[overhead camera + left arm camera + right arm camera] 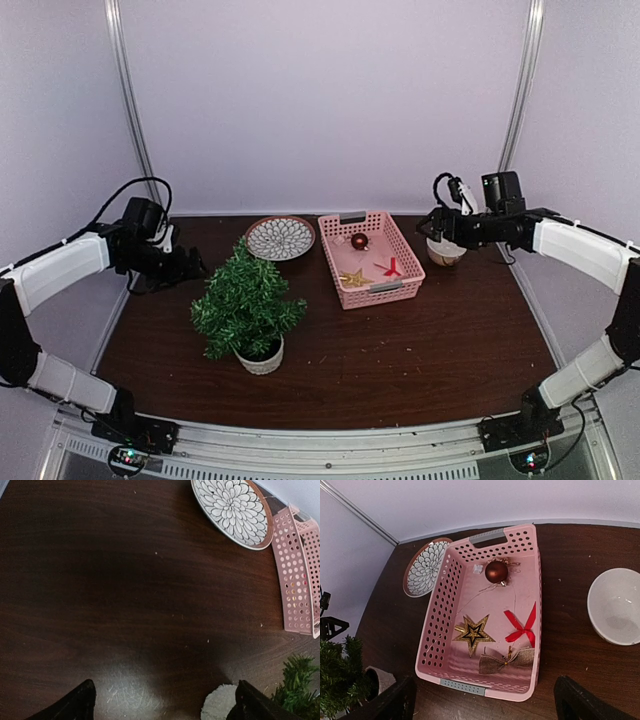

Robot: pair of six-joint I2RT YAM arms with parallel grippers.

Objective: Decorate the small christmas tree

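The dark wooden table (400,350) takes up the middle and lower part of the top view, and the two arms reach in over it from the sides. The left arm (60,270) is bent at the elbow, with its forearm going inward and a little down over the left edge of the table. The left gripper (192,268) hangs low above bare wood, its fingers spread wide and grasping nothing. The right arm (580,250) is stretched higher, with its forearm nearly level. The right gripper (432,222) is above the far right part of the table, its fingers also wide apart and empty. The small christmas tree (245,300) stands upright in its whitish pot (262,358) at the left of the middle, near the front, apart from both grippers. Behind it to the right is a pink basket (440,615), and just beside the basket's left side lies a flower-patterned plate (280,238). A white bowl (615,605) stands to the right of the basket, under the right wrist. Inside the basket lie a burlap bow (506,660), a gold star (472,634), a red ribbon bow (521,627) and a small red ball (496,572).
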